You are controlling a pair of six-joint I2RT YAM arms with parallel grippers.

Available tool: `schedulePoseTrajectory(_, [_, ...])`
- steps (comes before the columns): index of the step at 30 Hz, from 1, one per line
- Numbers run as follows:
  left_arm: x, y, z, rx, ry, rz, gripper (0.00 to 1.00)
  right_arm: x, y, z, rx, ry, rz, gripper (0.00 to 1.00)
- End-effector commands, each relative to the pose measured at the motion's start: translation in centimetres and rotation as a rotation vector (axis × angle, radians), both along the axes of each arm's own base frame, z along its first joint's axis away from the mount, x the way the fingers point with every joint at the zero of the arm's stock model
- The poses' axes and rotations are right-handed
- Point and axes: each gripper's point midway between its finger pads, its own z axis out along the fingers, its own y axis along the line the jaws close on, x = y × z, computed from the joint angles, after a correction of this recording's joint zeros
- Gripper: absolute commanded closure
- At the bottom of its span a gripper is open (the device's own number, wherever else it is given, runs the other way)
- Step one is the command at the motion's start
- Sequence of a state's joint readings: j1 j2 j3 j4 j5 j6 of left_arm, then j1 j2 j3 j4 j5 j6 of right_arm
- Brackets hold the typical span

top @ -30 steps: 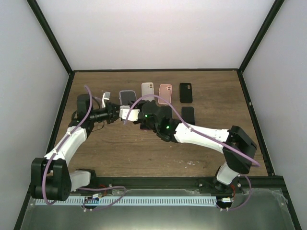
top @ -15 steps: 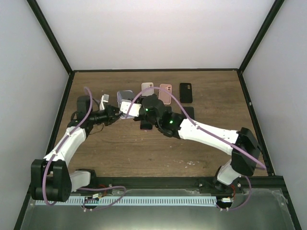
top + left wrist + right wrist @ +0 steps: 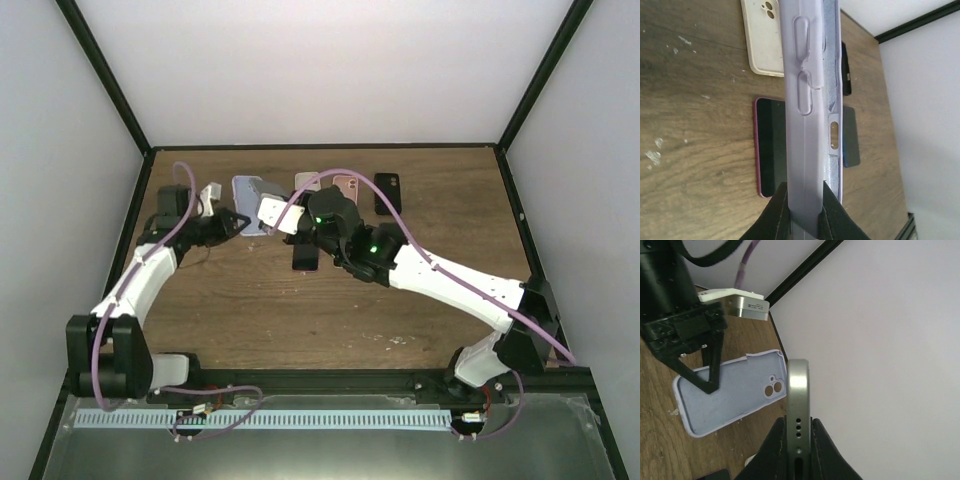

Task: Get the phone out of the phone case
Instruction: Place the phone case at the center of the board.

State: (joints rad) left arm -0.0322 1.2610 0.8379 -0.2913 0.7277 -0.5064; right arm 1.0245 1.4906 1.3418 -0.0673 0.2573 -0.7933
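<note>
The phone is clamped edge-on between the two fingers of the right claw. Its rounded silver edge, with a row of small holes, points up out of the grip. In the top view the right claw holds the phone above the bench, toward the back left.

The phone is out of the lavender phone case, whose empty inside and camera cutout face the right wrist camera. The left claw is clenched on one long edge of the phone case, which stands on edge so that its moulded button bumps and a slot show. From above, the left claw carries the phone case just left of the phone. Whether the two touch cannot be told.

Below them on the bench a dark phone with a magenta rim lies flat, screen up. Farther back a white case, a pink case and a black case lie side by side in a row.
</note>
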Motion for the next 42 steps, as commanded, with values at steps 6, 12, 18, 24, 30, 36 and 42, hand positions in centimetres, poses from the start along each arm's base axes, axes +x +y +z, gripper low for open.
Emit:
schedulePoseTrajectory(6, [4.2, 0.0, -2.8, 0.151, 0.007, -0.154, 1.0, 2.3, -3.8, 4.9, 0.129, -0.044, -0.088, 0.99])
schedulePoseTrajectory(12, [8.8, -0.3, -4.6, 0.15, 0.045, -0.158, 1.0, 3.6, -5.0, 5.0, 0.139, -0.031, -0.124, 0.99])
schedulePoseTrajectory(18, [12.5, -1.3, -8.0, 0.143, 0.122, -0.174, 1.0, 4.4, -5.8, 4.8, 0.144, -0.017, -0.147, 0.99])
schedulePoseTrajectory(24, [15.1, -2.4, -10.6, 0.189, 0.158, -0.16, 1.0, 4.6, -6.0, 4.5, 0.14, -0.007, -0.153, 0.99])
schedulePoseTrajectory(30, [17.3, -2.0, -12.7, 0.224, 0.193, -0.121, 1.0, 4.7, -6.0, 4.2, 0.138, 0.005, -0.152, 0.99])
schedulePoseTrajectory(36, [18.2, -0.7, -15.2, 0.309, 0.244, -0.084, 1.0, 4.7, -5.9, 3.9, 0.133, 0.009, -0.15, 0.99])
schedulePoseTrajectory(42, [18.4, 0.5, -16.4, 0.387, 0.264, -0.057, 0.77, 4.8, -5.6, 3.5, 0.123, 0.014, -0.147, 0.99])
